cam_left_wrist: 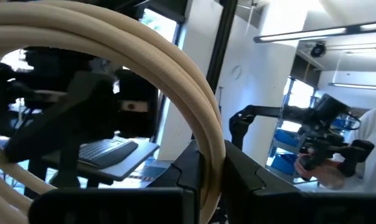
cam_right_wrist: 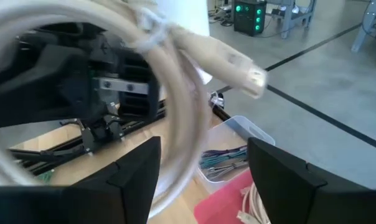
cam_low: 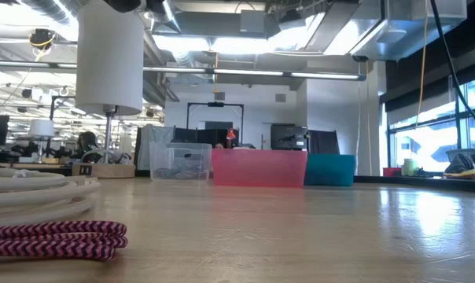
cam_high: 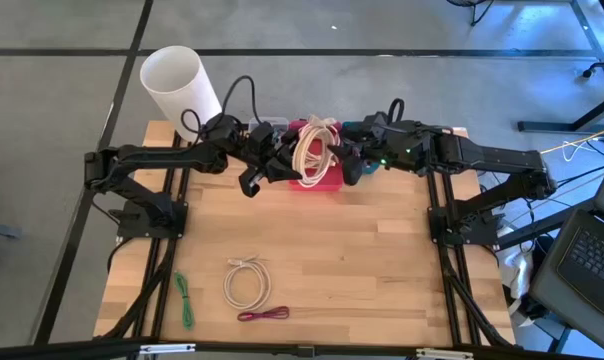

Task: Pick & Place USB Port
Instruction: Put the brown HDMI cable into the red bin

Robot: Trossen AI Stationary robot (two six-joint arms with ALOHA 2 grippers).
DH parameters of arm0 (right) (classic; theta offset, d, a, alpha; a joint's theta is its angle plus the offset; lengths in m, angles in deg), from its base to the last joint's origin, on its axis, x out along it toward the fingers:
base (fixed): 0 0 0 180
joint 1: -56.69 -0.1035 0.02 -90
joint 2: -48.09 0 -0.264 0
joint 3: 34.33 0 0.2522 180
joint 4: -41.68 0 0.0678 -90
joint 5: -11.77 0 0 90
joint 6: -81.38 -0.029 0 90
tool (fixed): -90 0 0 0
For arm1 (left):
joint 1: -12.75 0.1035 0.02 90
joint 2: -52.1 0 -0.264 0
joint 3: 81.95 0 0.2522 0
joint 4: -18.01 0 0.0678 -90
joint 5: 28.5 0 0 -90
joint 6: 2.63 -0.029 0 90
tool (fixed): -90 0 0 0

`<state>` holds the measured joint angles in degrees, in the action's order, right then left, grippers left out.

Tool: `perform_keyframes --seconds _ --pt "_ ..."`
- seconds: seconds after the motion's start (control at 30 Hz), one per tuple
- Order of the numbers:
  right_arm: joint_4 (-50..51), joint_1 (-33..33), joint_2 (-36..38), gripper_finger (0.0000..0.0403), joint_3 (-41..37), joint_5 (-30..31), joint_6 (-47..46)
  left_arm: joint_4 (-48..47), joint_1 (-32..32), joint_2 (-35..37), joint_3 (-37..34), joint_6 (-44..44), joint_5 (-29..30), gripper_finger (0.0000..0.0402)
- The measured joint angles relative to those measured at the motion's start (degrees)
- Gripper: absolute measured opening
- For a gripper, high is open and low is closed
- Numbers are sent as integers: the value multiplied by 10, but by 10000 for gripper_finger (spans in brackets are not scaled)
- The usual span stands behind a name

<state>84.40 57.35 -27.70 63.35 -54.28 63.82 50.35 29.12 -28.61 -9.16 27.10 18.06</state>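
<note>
A coiled cream USB cable point(cam_high: 317, 148) hangs above the pink bin point(cam_high: 327, 182) at the table's far middle, between my two arms. My left gripper point(cam_high: 285, 165) comes from the left and is shut on the coil point(cam_left_wrist: 113, 56). My right gripper point(cam_high: 350, 163) faces it from the right and is open. In the right wrist view its fingers point(cam_right_wrist: 132, 174) stand on either side of a strand of the coil point(cam_right_wrist: 175, 143), and no touch shows. The cable's plug point(cam_right_wrist: 241, 65) sticks out of the coil. My left gripper pinches several strands of the coil point(cam_left_wrist: 208, 155) between its two fingers. The fingers come about level from the table's left side and lie across the strands. The coil is lifted clear above the pink bin, its loop arching up past the fingers.
Another cream coil point(cam_high: 247, 283), a maroon braided cable point(cam_high: 264, 315) and a green cable point(cam_high: 185, 300) lie on the near part of the table. A white cylinder point(cam_high: 182, 85) stands at the far left. A clear bin point(cam_low: 178, 161) and a teal bin point(cam_low: 330, 169) flank the pink one.
</note>
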Motion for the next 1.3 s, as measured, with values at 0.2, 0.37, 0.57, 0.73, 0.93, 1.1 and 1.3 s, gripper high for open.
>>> perform_keyframes --seconds 0.2,0.37,0.57,0.73,0.93,1.1,1.3 --pt "-5 11 0 241 0 -4 1 -3 -5 0 10 1 -3 28" --pt "-17 16 -3 241 0 -4 3 -26 -5 0 10 -16 -3 28" --pt "-39 16 -20 240 0 -6 2 -27 -5 0 10 -24 1 28" --pt "-66 16 -42 187 0 -17 4 -30 -5 0 10 -25 -2 28" --pt "-74 22 -49 35 0 -35 12 -43 -5 0 10 -30 -4 28" --pt "-71 22 -50 35 0 -37 15 -46 -5 0 10 -32 -7 27" --pt "-71 22 -50 35 0 -37 24 -47 -5 0 10 -32 -7 47"
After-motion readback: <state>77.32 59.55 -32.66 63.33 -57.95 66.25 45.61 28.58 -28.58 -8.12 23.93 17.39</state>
